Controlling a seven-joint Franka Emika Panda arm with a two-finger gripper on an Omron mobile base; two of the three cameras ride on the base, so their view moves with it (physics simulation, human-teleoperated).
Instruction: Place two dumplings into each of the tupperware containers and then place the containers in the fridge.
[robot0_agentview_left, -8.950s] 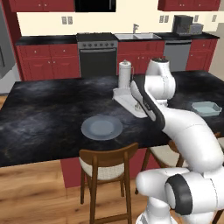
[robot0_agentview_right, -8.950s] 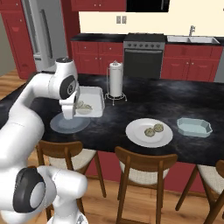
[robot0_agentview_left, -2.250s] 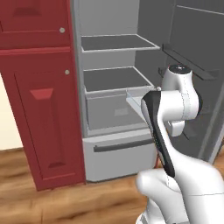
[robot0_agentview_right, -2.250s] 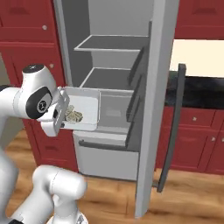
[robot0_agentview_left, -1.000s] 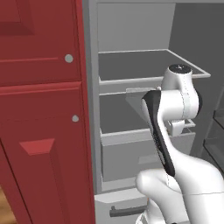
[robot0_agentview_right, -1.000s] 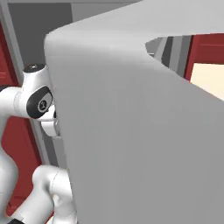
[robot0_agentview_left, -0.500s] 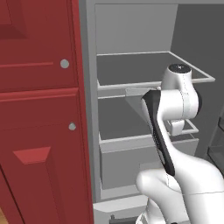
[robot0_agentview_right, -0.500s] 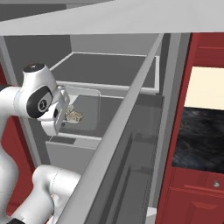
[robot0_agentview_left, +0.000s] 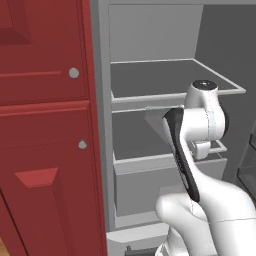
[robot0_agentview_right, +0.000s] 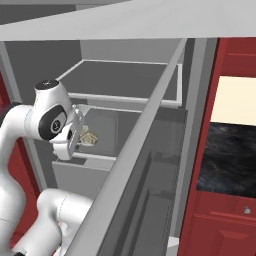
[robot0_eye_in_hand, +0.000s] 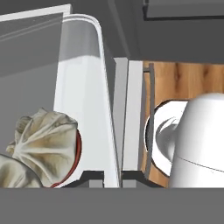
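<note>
Closer now, the base has carried arm and tub up against the fridge shelves. Right base view — white tupperware container held over the middle shelf. Hand view — gripper pinching its wall, dumplings just left inside.

Count at my end effector: two dumplings, one container, one fridge.

In my hand view I count two dumplings, the second at about 8 o'clock of the first and cut by the frame edge, both inside one white-translucent container. From the right base view I make out one tan clump and cannot split it. One fridge stands open with two shelves visible, beside two red cabinet doors, each with one round knob.
</note>
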